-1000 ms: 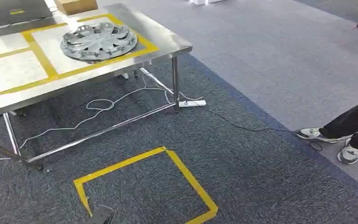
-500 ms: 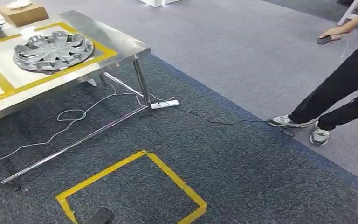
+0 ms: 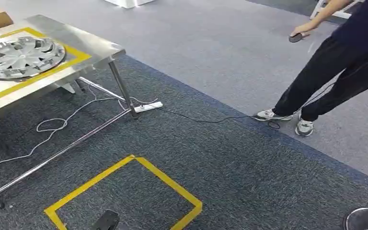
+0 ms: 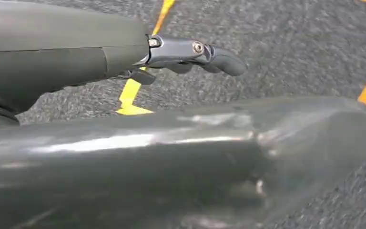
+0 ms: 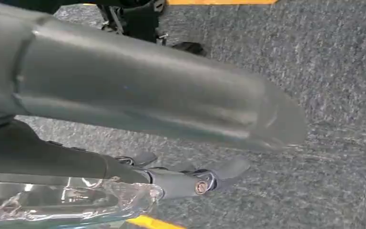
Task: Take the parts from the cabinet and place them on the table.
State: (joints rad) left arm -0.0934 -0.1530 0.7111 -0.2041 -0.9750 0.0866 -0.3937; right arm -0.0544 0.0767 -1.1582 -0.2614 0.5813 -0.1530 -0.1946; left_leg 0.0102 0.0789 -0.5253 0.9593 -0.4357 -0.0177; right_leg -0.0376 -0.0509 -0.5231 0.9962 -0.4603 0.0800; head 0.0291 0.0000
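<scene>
Silver hubcap [image 3: 17, 56] sits near the counter [image 3: 96, 45] corner; light, stiff, so grip its rim; both robot hands hang slack, holding nothing.

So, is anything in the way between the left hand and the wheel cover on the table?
Nothing visible. The left hand hangs over carpet, and the wheel cover lies uncovered on the table; the white cable runs underneath.

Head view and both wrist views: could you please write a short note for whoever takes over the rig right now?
Left hand: fingers straight, holding nothing, above the carpet.
Right hand: fingers straight; a shiny clear thing lies beside it, held or not I cannot tell.
Wheel cover: on the table, inside the yellow tape. Done.
Left: any further parts from the cabinet.
A person stands nearby.
</scene>
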